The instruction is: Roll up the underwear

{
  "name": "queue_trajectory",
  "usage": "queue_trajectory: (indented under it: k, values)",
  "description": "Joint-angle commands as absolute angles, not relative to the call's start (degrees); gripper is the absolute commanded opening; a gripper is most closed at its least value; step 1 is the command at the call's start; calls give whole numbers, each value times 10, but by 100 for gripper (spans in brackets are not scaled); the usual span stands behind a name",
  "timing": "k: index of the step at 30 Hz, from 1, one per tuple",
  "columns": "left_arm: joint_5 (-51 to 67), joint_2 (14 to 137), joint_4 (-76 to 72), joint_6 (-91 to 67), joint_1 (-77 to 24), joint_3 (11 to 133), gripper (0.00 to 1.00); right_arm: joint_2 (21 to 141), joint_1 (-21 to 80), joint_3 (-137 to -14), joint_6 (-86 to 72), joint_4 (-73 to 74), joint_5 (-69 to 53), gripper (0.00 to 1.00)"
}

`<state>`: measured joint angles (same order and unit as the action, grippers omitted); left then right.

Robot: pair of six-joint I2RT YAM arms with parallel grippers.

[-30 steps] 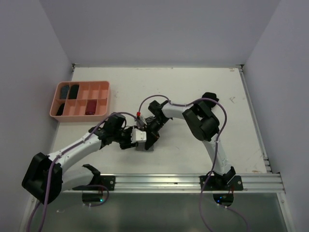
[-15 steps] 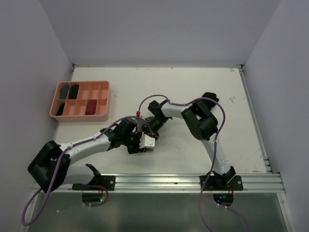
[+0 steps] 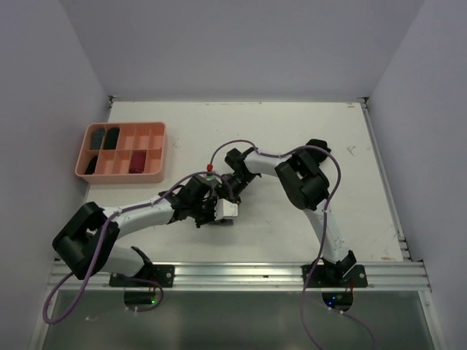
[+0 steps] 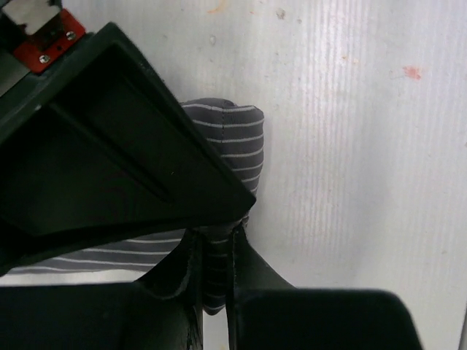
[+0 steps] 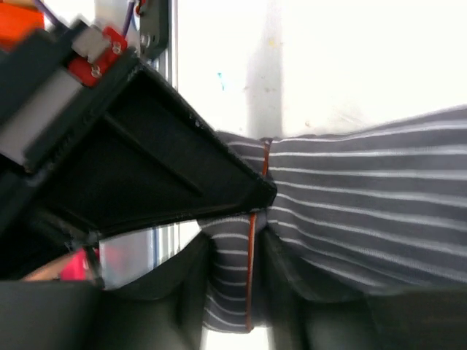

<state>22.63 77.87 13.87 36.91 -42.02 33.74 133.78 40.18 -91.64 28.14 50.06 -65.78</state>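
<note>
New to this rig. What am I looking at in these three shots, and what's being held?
Two robot arms are bolted at the near edge of a white table. The top view looks down from above and behind them, with the left arm on the left and the right arm on the right. They meet mid-table.

The other two pictures come from a camera on each wrist. The black fingers at the bottom edge of each are that arm's own.

On the table sit a pink tray, with a few dark bundles in its compartments, and grey-striped underwear.

The left pincer is shut on the underwear. In the right wrist view, the right pincer has the cloth's orange-pink edge between its fingers.
</note>
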Motion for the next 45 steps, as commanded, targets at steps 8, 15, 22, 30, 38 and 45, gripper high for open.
queue_trajectory:
  k: [8, 15, 22, 30, 38, 45]
  values:
    - [250, 910, 230, 380, -418, 398, 0, 1249, 258, -1029, 213, 454, -558, 80]
    - [341, 1022, 331, 402, -319, 510, 0, 1063, 195, -905, 178, 323, -398, 83]
    - [373, 1160, 440, 383, -293, 646, 0, 819, 192, -789, 239, 238, -248, 99]
    - [371, 1230, 463, 391, -265, 702, 0, 752, 215, -745, 358, 397, -331, 96]
    - [377, 1286, 514, 425, -250, 744, 0, 745, 422, -549, 369, 242, -289, 82]
    - [388, 1318, 542, 449, -249, 759, 0, 818, 502, -504, 450, 118, -194, 81]
